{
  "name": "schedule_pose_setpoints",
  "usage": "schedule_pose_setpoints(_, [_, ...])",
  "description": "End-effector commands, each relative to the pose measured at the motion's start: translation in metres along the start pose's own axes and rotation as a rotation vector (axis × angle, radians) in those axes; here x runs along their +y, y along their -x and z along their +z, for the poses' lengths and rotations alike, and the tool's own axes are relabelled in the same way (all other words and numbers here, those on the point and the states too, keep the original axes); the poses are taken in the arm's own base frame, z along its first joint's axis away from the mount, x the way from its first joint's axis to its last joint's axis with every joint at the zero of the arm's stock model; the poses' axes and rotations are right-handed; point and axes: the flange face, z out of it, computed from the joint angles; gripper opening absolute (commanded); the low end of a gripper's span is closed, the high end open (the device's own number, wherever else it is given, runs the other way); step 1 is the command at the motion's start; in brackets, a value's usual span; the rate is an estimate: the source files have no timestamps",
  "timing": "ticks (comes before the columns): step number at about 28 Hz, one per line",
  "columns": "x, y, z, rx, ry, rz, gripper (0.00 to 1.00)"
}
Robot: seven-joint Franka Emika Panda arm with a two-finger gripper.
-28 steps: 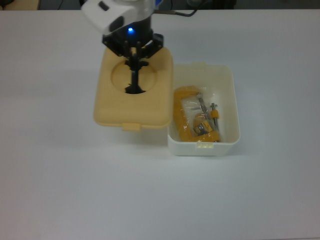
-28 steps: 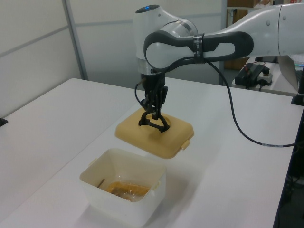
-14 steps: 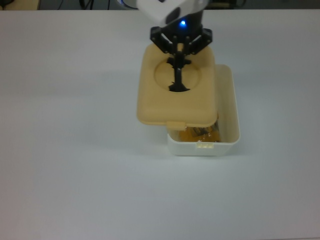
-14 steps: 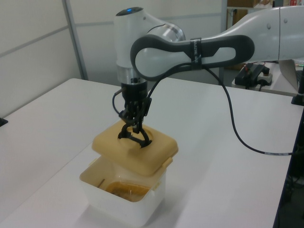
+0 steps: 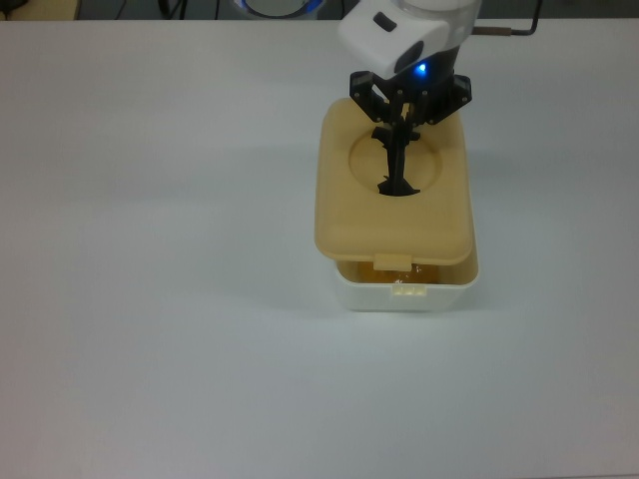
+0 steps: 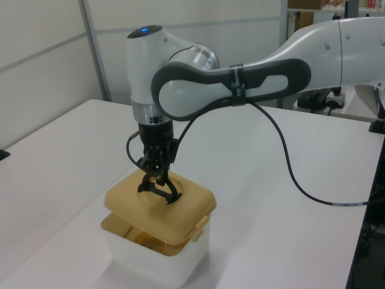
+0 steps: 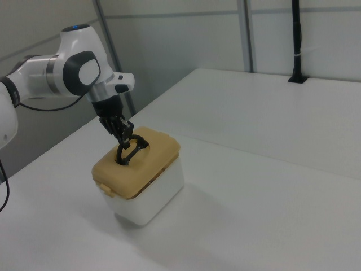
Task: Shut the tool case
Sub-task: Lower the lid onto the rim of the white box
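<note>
Worktop (image 5: 150, 299): white, plain surface carrying the case.

Tub (image 5: 404, 295): translucent-white plastic, rectangular with rounded corners. It stands upright on the worktop, toward the top view's right. Only its near wall and a thin strip of its right rim show past the lid in the top view; the left view (image 6: 157, 262) and right view (image 7: 152, 197) show its side walls in full.

Lid (image 5: 359, 215): tan, with a round recess and a latch tab at the middle of its near edge. It sits over the tub, covering almost the whole opening, slightly offset toward the top view's left. In the left view (image 6: 135, 208) it is a little raised, with a gap between its underside and the tub's rim. In the right view (image 7: 113, 169) its far end looks higher than the end with the tab. Whether it touches the rim anywhere cannot be told.

Handle (image 5: 399, 175): black, standing up out of the lid's recess.

Gripper (image 5: 399, 128): black, on a white and grey arm (image 6: 240, 84), pointing down over the recess. The fingers are clamped together on the handle's upper part.

Yellow contents (image 5: 384, 271): a sliver visible under the lid's near edge, inside the tub; not identifiable.
</note>
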Motion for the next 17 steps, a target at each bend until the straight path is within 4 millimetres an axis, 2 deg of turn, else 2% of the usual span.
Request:
schedule_pose_setpoints(1, [-0.010,-0.003,0.002,0.009,0.025,0.013,0.00])
schedule_pose_setpoints(7, [-0.010,-0.007,0.013,-0.001,0.027,0.015,0.00])
schedule_pose_setpoints(13, [-0.009,-0.010,0.016,0.013,0.033,0.021,0.00])
schedule_pose_setpoints(14, [-0.010,-0.010,0.016,0.015,0.036,0.024,0.10])
schedule_pose_setpoints(15, [-0.010,-0.011,0.023,0.010,0.052,0.031,0.69])
schedule_pose_setpoints(16, [-0.012,-0.011,0.024,0.012,0.059,0.039,1.00])
schedule_pose_setpoints(17, [-0.014,-0.011,0.024,0.018,0.067,0.041,1.00])
